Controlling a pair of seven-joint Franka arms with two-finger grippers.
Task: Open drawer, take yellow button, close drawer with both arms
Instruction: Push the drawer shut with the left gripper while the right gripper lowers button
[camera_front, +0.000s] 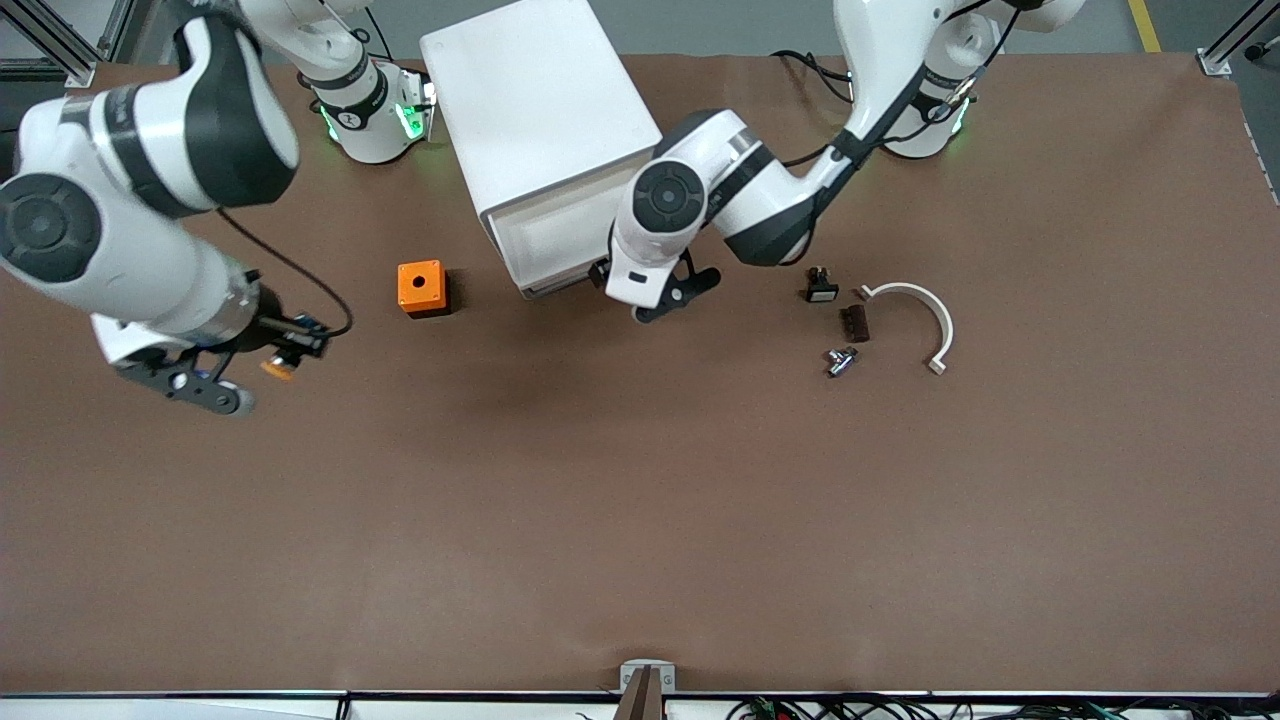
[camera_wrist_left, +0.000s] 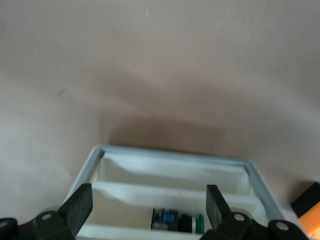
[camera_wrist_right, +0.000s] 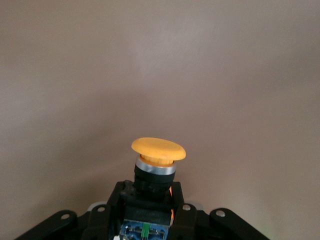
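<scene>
Right wrist view shows the button (camera_wrist_right: 158, 155) pinched in the right gripper (camera_wrist_right: 148, 210) jaws, up over the desk (camera_front: 640, 520). Left gripper (camera_wrist_left: 147, 205), jaws spread, hangs at the open drawer (camera_wrist_left: 175, 172) of the cabinet (camera_front: 540, 110).

White arms (camera_front: 150, 215), black joint caps
</scene>
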